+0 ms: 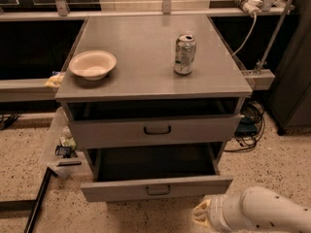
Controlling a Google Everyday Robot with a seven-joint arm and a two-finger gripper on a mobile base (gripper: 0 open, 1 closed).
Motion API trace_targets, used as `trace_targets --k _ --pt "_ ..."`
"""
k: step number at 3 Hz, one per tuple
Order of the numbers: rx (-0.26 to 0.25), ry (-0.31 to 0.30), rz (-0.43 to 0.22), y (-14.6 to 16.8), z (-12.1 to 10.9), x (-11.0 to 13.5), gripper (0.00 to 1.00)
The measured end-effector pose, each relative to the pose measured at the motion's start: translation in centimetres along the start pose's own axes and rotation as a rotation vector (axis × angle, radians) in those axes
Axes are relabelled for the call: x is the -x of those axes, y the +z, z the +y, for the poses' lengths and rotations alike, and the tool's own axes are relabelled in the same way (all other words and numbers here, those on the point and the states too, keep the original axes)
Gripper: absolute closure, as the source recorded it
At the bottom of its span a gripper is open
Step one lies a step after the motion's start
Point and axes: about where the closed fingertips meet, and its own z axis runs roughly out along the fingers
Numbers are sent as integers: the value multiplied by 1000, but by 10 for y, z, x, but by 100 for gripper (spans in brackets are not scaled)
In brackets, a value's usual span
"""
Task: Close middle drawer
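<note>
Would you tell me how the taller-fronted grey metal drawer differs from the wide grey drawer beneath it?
The taller-fronted grey metal drawer is open only slightly; the middle drawer is pulled far out, dark interior exposed. The middle drawer's front looks narrower than the upper drawer's. The gripper sits low right, near the middle drawer's front, not the upper's. Both have flat grey fronts.

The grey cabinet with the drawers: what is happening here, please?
A robot arm comes in from the lower right, and its gripper is low, just in front of the right end of the middle drawer. That drawer is pulled well out, with its dark inside showing, so it is not yet closed. The drawer above is also slightly out. A bowl and a can stand on the top.
</note>
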Motion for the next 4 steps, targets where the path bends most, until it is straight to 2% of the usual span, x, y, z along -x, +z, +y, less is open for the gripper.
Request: trace_targets --k 1,2,3,4 --pt "-28 -72 -24 44 -25 -34 100" --pt "-3 -52 -58 71 -22 -40 100" --pt "-1 -51 -57 71 -21 -40 100" --pt "-55 -91 -36 76 -28 -42 100"
